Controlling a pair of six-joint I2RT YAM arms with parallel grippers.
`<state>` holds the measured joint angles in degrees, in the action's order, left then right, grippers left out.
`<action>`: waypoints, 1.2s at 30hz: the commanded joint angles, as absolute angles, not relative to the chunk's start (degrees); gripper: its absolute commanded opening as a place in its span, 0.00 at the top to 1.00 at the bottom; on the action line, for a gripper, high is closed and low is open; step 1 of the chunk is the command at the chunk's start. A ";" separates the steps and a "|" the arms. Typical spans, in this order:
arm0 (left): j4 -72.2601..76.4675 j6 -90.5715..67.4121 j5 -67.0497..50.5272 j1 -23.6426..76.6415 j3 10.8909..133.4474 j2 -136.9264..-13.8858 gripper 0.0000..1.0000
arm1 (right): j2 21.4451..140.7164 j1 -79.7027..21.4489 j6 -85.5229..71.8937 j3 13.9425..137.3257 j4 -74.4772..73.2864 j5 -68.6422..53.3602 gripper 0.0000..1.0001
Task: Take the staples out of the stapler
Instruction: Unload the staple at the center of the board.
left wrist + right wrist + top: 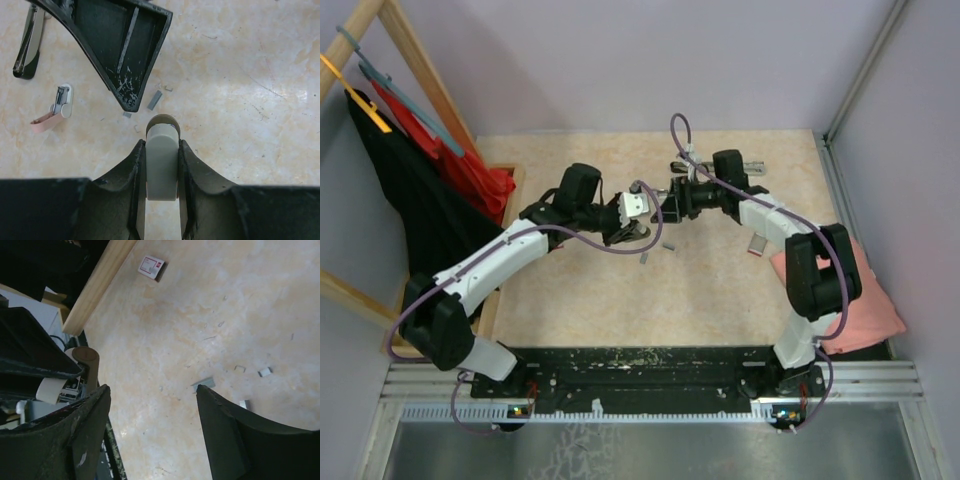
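My left gripper (161, 145) is shut on a small grey-beige mini stapler (161, 165), held above the table near the centre (638, 205). My right gripper (152, 390) is open and empty, right beside the held stapler's front end (667, 208); one of its fingers (125, 45) shows in the left wrist view. Short grey staples lie loose on the table below: one strip (154, 100) and a small piece (127, 114). They also show in the right wrist view (204, 384) and the top view (668, 245).
A pink-and-white mini stapler (57, 105) and a black stapler (29, 45) lie on the table beyond the grippers. A small red-and-white box (151, 266) lies by the wooden frame (505, 200) at the left. A pink cloth (865, 290) lies at the right edge.
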<state>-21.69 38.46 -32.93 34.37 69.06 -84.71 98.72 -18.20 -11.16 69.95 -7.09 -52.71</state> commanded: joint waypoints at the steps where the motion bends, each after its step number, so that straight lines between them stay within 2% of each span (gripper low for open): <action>1: -17.38 35.73 -34.90 34.64 67.39 -83.09 1.00 | 100.48 -18.00 -21.73 68.38 4.65 -60.08 0.33; 10: -15.78 33.96 -35.71 34.63 66.13 -83.66 1.00 | 101.82 -17.97 -26.26 66.57 9.07 -63.23 0.35; 21: -13.89 33.23 -33.89 34.65 65.04 -83.67 1.00 | 101.45 -18.04 -25.24 65.81 6.51 -64.59 0.41; 29: -13.80 33.15 -34.11 34.70 65.02 -84.11 1.00 | 101.21 -18.97 -25.69 65.53 7.02 -66.27 0.41; 36: -13.63 33.13 -34.01 34.65 64.93 -84.22 1.00 | 101.91 -20.03 -24.81 65.67 6.18 -66.50 0.50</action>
<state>-15.42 33.74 -33.63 34.63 65.52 -84.42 101.97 -19.18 -25.65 65.23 4.82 -64.79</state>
